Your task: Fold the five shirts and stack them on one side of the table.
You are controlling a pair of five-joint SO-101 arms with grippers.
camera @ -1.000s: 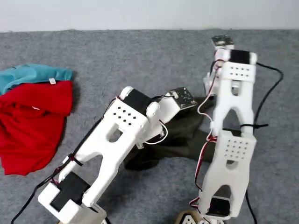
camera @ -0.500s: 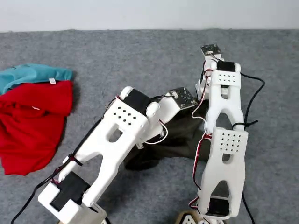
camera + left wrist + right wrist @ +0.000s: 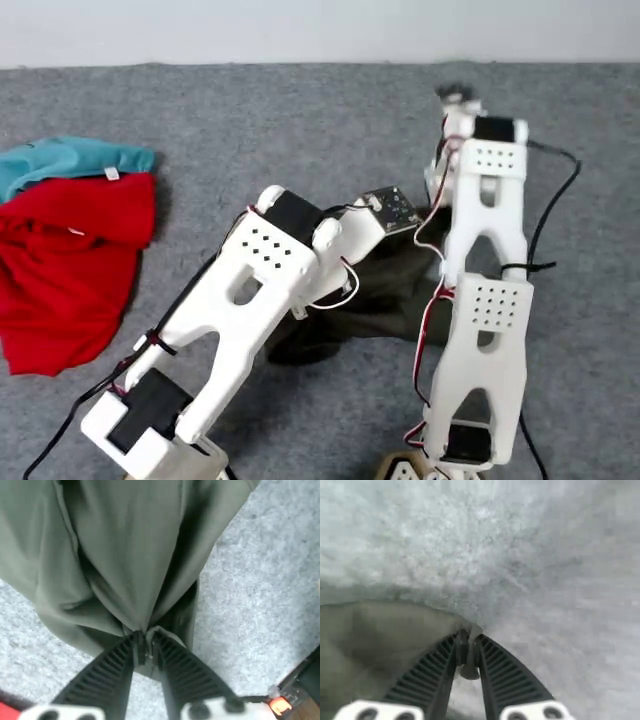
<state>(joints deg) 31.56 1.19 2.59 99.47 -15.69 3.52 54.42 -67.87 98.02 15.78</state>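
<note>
Both grippers pinched on the olive shirt, mid-table.

Your left gripper (image 3: 145, 647) has its jaws pressed together on a gathered fold of the olive shirt (image 3: 125, 555). Long creases fan out from the pinch, and the grey table (image 3: 300, 130) shows alongside. Your right gripper (image 3: 467, 655) is closed on a thin edge of the same cloth, at a corner where the fabric meets bare table. In the high view the olive shirt lies bunched between your two arms, partly under the left arm's wrist. The red shirt (image 3: 70, 260) lies crumpled at the table's left side. The teal shirt (image 3: 70, 160) touches its far edge and is also unfolded. Both are well apart from the olive one.
</note>
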